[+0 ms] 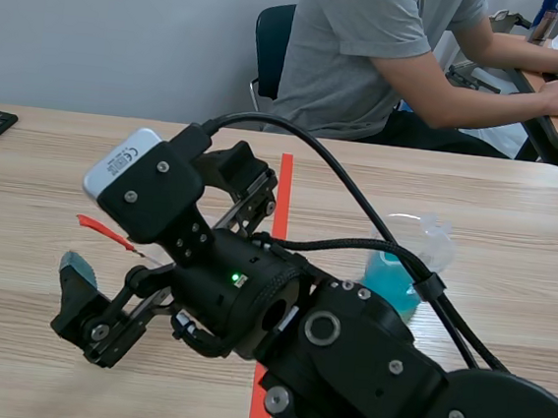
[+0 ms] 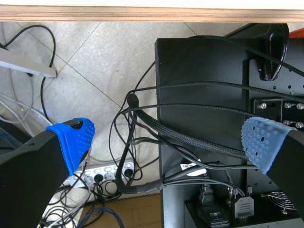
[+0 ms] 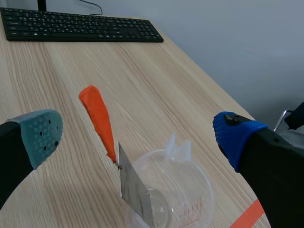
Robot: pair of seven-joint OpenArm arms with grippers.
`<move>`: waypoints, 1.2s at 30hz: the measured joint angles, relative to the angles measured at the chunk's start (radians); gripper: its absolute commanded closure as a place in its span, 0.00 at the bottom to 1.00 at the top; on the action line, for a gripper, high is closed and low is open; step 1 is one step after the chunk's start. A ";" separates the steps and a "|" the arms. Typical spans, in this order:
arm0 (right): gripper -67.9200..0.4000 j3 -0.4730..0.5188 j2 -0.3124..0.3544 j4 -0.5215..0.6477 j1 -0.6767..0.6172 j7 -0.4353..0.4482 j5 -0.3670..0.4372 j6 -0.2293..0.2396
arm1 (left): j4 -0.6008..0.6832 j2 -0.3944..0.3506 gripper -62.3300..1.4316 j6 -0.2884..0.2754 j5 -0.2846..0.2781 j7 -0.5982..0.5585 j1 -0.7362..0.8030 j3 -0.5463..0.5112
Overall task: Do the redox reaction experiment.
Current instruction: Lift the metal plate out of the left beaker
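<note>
The right gripper [image 3: 137, 135] stands wide open, its grey-green pad [image 3: 42, 135] on one side and its blue pad [image 3: 235, 137] on the other, with nothing pressed between them. In the gap between the fingers, just ahead of and below them, a clear beaker [image 3: 192, 190] with a pouring spout and red scale marks stands upright on the wooden table [image 3: 156, 80]. A thin metal strip [image 3: 135, 190] leans tilted inside the beaker, its lower end within the wall, and its orange handle [image 3: 97, 118] juts up and out over the rim, pointing away from the gripper toward the black keyboard [image 3: 80, 26] at the far end of the table. Neither finger touches the strip, the handle or the beaker. In the scene view the right arm comes in low from the right and reaches past the orange-red tape line [image 1: 282, 195]. Behind the arm, on the right of that line, a second beaker of blue liquid [image 1: 399, 275] stands well apart from the gripper. A person [image 1: 372, 60] sits across the table, hands at another desk. The left gripper [image 2: 166, 137] is also spread open and holds nothing; its blue pads face the floor [image 2: 85, 61] below the table edge, where cables [image 2: 130, 102], a white power strip [image 2: 107, 173] and a black cabinet [image 2: 204, 61] lie ahead of it.
</note>
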 measured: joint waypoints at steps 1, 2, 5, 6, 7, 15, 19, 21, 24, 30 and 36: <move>0.00 0.000 -0.004 -0.005 0.004 0.000 0.000 -0.002 | 0.000 0.000 0.00 0.000 0.000 0.000 0.000 0.000; 0.00 0.000 -0.009 -0.008 0.008 -0.003 0.000 -0.002 | 0.000 0.000 0.00 0.000 0.000 0.001 0.000 0.000; 0.00 0.000 -0.021 -0.011 0.021 -0.010 0.000 -0.002 | 0.000 0.000 0.00 0.000 0.000 0.001 0.000 0.000; 0.00 0.000 -0.025 -0.011 0.025 -0.024 0.000 -0.002 | 0.000 0.000 0.00 0.000 0.000 0.000 0.000 0.000; 0.00 0.000 -0.028 -0.011 0.027 -0.035 0.000 -0.002 | 0.000 0.000 0.00 0.000 0.000 0.000 0.000 0.000; 0.30 0.000 -0.027 -0.011 0.030 -0.045 0.000 -0.024 | 0.000 0.000 0.00 0.000 0.000 0.001 0.000 0.000; 0.47 0.000 -0.027 -0.011 0.030 -0.044 0.000 -0.069 | 0.000 0.000 0.00 0.000 0.000 0.000 0.000 0.000; 0.56 0.000 -0.027 -0.011 0.030 -0.044 0.000 -0.073 | 0.000 0.000 0.00 0.000 0.000 0.001 0.000 0.000; 0.69 0.000 -0.027 -0.011 0.030 -0.044 0.000 -0.077 | 0.000 0.000 0.00 0.000 0.000 0.001 0.000 0.000; 0.87 0.000 -0.027 -0.011 0.030 -0.044 0.000 -0.077 | 0.000 0.000 0.02 0.000 0.000 0.001 0.000 0.000; 0.98 0.018 -0.013 -0.011 0.030 -0.042 0.000 -0.076 | 0.000 0.000 0.20 0.000 0.000 0.000 0.000 0.000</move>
